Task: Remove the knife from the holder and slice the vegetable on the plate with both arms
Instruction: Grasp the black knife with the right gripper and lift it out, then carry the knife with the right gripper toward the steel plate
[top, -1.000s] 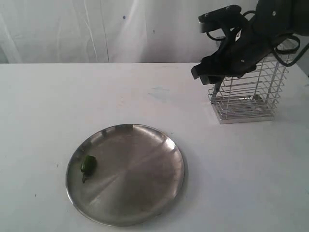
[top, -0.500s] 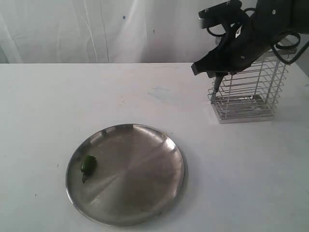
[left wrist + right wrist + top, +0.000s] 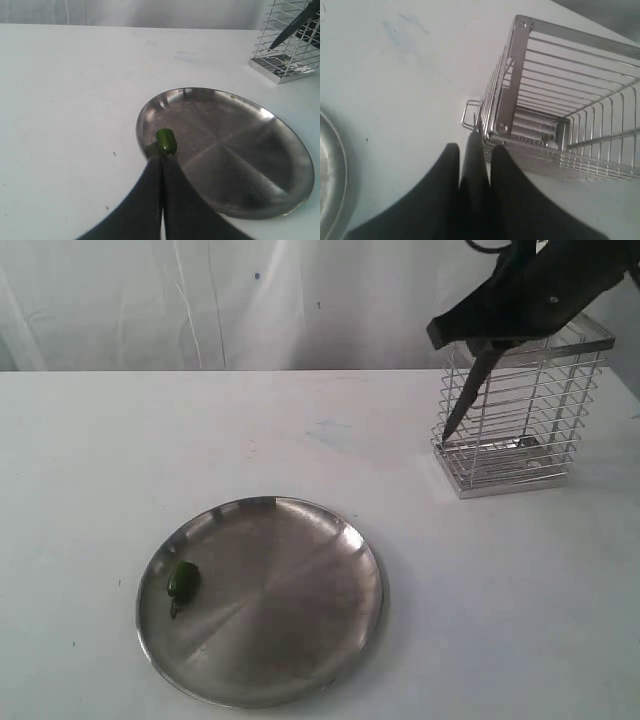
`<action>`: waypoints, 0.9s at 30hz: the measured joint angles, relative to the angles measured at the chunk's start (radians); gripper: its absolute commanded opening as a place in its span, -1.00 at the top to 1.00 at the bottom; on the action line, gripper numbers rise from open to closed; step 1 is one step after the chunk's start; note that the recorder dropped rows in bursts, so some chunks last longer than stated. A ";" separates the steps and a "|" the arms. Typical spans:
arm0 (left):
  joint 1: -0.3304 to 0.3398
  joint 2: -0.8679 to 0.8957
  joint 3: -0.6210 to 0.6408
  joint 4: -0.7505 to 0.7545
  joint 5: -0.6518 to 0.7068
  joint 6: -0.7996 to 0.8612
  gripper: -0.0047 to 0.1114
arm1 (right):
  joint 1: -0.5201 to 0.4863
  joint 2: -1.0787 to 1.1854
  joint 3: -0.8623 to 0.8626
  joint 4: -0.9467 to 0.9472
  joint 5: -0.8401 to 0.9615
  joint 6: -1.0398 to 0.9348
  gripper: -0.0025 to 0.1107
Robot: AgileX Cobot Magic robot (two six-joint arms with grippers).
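My right gripper (image 3: 493,343) is shut on the black handle of the knife (image 3: 464,400), above the left side of the wire holder (image 3: 530,410). The dark blade slants down along the holder's left corner; I cannot tell whether its tip is inside the wires. In the right wrist view the knife (image 3: 474,145) sits between my right gripper's (image 3: 475,150) fingers beside the holder (image 3: 560,100). The green vegetable (image 3: 183,580) lies at the plate's (image 3: 300,570) left edge. My left gripper (image 3: 162,160) is shut and empty, well away from the vegetable (image 3: 166,141) on the plate (image 3: 240,165).
A white tabletop carries the plate and the holder (image 3: 292,50), with a pale curtain wall behind. The holder stands at the back right, near the table's right edge. My left arm is out of sight in the exterior view.
My right arm has risen and shifted right with the knife, so more of the blade now shows below the gripper. Plate and vegetable have not moved.
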 measured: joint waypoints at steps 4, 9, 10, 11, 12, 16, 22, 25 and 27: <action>0.000 0.000 0.000 0.000 0.000 0.000 0.92 | 0.000 -0.059 0.000 0.006 0.096 -0.012 0.96; 0.000 0.000 0.000 0.000 0.000 0.000 0.92 | 0.000 -0.146 0.000 0.070 0.170 -0.051 0.96; 0.000 0.000 0.000 0.000 0.000 0.000 0.92 | 0.000 -0.169 0.000 0.085 0.172 -0.056 0.96; 0.000 0.000 0.000 0.000 0.000 0.000 0.92 | 0.000 -0.194 0.000 0.100 0.178 -0.056 0.96; 0.000 0.000 0.000 0.000 0.000 0.000 0.92 | 0.000 -0.214 0.000 0.111 0.183 -0.058 0.96; 0.000 0.000 0.000 0.000 0.000 0.000 0.92 | 0.007 -0.310 0.000 0.203 0.228 -0.114 0.96; 0.000 0.000 0.000 0.000 0.000 0.000 0.92 | 0.080 -0.427 0.077 0.494 0.199 -0.258 0.96; 0.000 0.000 0.000 0.000 0.000 0.000 0.92 | 0.135 -0.482 0.160 0.552 0.112 -0.273 0.96; 0.000 0.000 0.000 0.000 0.000 0.000 0.92 | 0.159 -0.520 0.214 0.558 0.044 -0.275 0.96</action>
